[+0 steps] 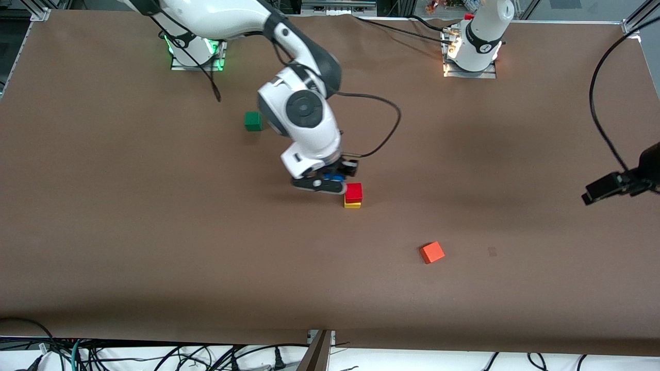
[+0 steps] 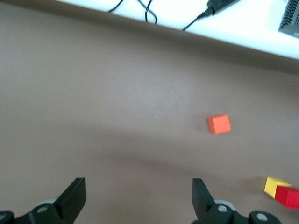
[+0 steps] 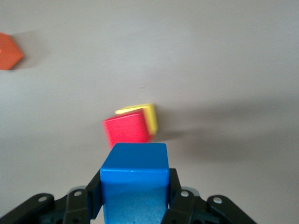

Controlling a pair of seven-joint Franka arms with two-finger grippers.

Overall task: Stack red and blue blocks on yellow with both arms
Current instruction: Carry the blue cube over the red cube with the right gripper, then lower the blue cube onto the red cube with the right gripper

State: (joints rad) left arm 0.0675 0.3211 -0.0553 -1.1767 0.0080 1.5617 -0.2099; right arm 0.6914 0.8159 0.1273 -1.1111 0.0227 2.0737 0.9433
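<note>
The red block [image 1: 353, 192] sits on the yellow cube [image 1: 352, 204] near the middle of the table. My right gripper [image 1: 330, 181] is shut on the blue block [image 1: 333, 178] and holds it in the air just beside the stack, toward the right arm's end. In the right wrist view the blue block [image 3: 134, 179] sits between the fingers, with the red block [image 3: 127, 130] and the yellow cube [image 3: 148, 114] below. My left gripper [image 1: 603, 191] waits open and empty over the left arm's end of the table. Its wrist view shows open fingers [image 2: 74, 197], the red block [image 2: 288, 196] and the yellow cube [image 2: 274, 185].
An orange cube [image 1: 432, 252] lies nearer to the front camera than the stack and shows in both wrist views [image 2: 219, 124] [image 3: 8, 52]. A green cube [image 1: 252, 121] lies near the right arm's base. Black cables hang by the right arm.
</note>
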